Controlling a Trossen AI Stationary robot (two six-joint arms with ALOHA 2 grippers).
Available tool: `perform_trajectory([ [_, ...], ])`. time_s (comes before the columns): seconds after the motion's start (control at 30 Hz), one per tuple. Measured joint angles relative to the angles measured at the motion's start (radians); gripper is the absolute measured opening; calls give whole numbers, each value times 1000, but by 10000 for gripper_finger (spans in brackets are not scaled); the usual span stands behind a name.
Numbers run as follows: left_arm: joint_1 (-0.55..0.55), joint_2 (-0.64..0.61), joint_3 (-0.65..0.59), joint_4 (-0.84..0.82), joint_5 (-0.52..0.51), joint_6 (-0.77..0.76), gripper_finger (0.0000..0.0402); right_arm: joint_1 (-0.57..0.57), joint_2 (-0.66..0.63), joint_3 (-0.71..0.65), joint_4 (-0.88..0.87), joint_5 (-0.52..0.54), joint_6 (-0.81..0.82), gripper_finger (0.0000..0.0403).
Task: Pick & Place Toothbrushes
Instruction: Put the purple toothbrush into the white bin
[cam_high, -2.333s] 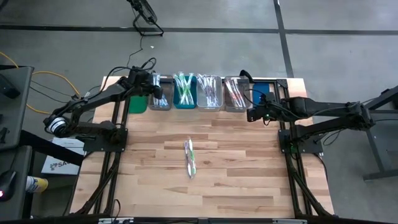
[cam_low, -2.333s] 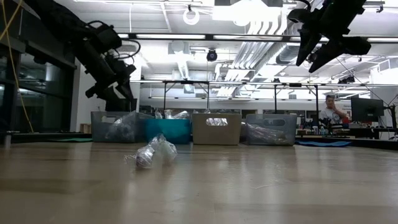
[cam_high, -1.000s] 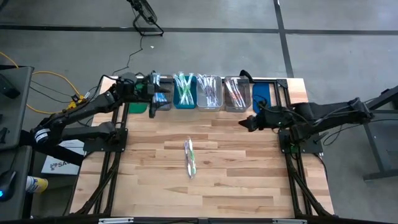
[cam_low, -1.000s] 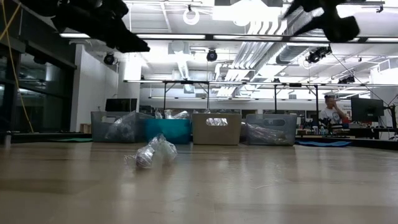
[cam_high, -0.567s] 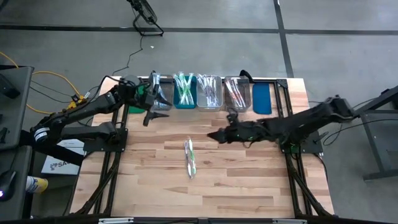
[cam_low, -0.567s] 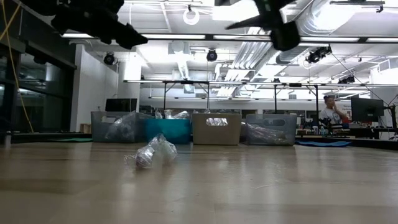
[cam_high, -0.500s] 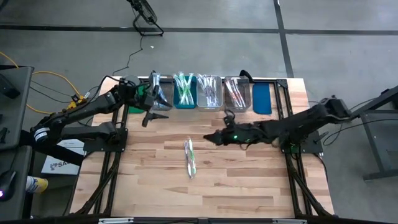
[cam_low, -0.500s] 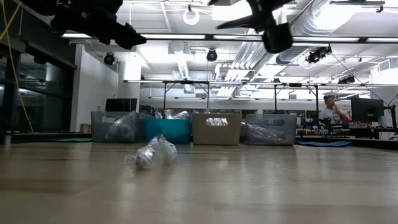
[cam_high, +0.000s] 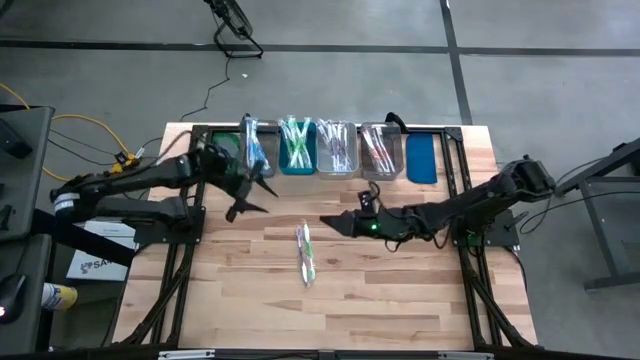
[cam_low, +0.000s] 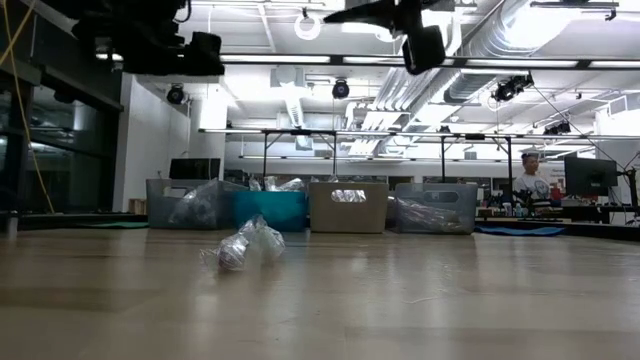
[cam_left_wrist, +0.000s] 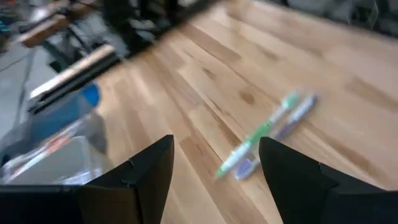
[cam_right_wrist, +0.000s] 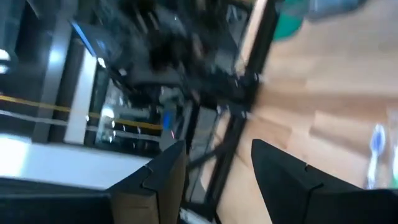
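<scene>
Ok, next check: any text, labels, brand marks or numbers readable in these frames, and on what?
Nothing can be read with confidence.
White sheet beside the table's left edge, high view: dark print on it, too small to read.
Toothbrushes on the table: any marks too small to make out.
Bins at the far edge: no label visible.
Screens in the room behind, low view: too far to read.

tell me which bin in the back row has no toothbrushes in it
None of them looks empty; the teal bin and the clear ones beside it hold toothbrushes.
</scene>
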Motion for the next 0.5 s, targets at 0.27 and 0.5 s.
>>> perform_trajectory([
  [0.27,-260,126,0,-2,-327,211,230,-5,-140,1,-114,105,-109,176],
  [0.5,-369,276,0,37,-414,292,230,-6,-308,1,-291,136,-142,176],
])
